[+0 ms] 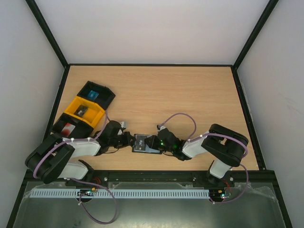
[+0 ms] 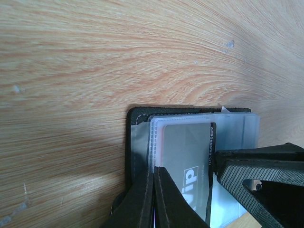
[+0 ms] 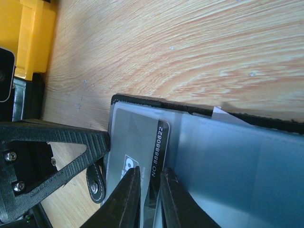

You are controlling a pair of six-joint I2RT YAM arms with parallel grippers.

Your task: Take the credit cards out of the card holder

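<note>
The card holder (image 1: 142,143) lies open on the table between my two grippers, its grey-blue inner face (image 3: 237,161) up. A dark grey credit card (image 2: 187,152) marked "NO. 88880822" sits in its clear sleeves, partly slid out. My left gripper (image 2: 155,170) is shut on the holder's left flap and sleeves at the edge (image 2: 135,142). My right gripper (image 3: 151,172) is closing on the grey card (image 3: 135,137) at its black stripe. In the top view the left gripper (image 1: 127,140) and right gripper (image 1: 159,142) meet at the holder.
Three open trays stand at the left: a black one (image 1: 108,95) holding a blue card, a yellow one (image 1: 97,114) holding a dark card, and a black one (image 1: 59,127) holding a red card. The yellow tray (image 3: 33,33) shows in the right wrist view.
</note>
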